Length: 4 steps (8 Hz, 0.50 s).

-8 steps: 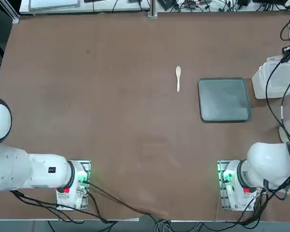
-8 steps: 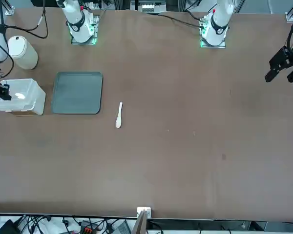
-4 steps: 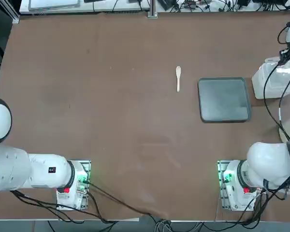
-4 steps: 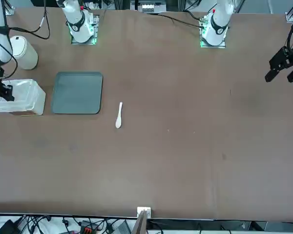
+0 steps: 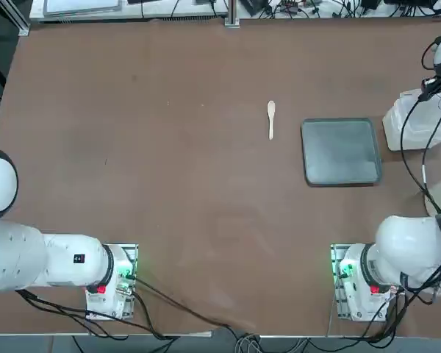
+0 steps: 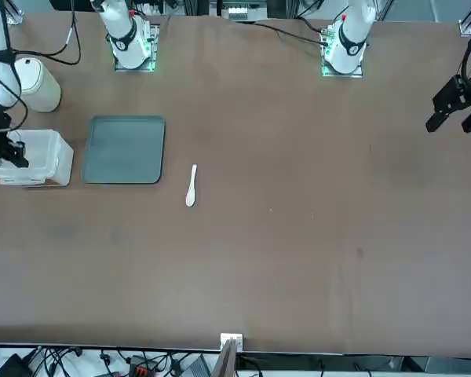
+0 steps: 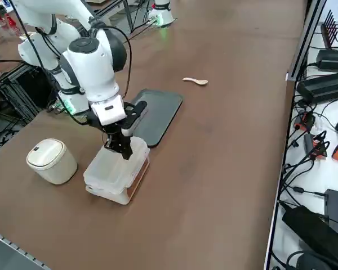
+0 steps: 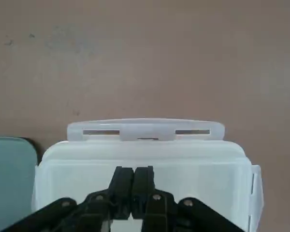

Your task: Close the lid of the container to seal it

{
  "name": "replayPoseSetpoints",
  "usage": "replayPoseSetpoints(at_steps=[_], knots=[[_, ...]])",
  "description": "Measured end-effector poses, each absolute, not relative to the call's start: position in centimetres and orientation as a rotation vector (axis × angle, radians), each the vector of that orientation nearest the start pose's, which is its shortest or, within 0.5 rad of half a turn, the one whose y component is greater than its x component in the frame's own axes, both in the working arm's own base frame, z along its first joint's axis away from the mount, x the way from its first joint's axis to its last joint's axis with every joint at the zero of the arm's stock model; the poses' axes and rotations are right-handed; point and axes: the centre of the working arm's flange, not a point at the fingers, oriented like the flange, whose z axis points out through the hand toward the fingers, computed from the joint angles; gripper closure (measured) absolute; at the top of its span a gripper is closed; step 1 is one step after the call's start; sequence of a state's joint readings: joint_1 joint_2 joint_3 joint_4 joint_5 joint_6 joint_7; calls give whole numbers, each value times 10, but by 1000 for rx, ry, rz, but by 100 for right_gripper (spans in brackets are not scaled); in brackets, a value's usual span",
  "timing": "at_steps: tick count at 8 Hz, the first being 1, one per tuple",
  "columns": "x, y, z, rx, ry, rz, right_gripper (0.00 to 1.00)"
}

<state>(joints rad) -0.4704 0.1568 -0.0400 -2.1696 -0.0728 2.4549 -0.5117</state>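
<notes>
The container point(image 7: 109, 179), a small translucent white box, stands on the table's right side point(image 5: 415, 126), beside the grey tray. Its lid point(image 7: 111, 162) lies down on top of the box, and a front latch flap point(image 8: 145, 131) shows past the box's edge in the wrist view. My right gripper point(image 7: 124, 148) points straight down with its two black fingers shut together. The tips rest on the lid's top point(image 8: 134, 175) near its middle. In the front view the gripper point(image 6: 6, 149) is at the box's outer side.
A dark grey square tray point(image 5: 341, 151) lies just left of the box. A small pale spoon point(image 5: 271, 118) lies further left. A round white object point(image 7: 50, 161) stands on the box's near side, towards my base. The table's right edge runs well beyond the box.
The lid has come down from a raised tilt to lie on the box. My right gripper moved down and slightly away from my base with it, staying shut.
</notes>
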Motion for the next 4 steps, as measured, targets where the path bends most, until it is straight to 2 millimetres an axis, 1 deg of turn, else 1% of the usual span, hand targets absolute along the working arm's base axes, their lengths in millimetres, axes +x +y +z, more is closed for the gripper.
replayPoseSetpoints(at_steps=[4], knots=[[494, -283, 333, -3251, -75, -154, 98]])
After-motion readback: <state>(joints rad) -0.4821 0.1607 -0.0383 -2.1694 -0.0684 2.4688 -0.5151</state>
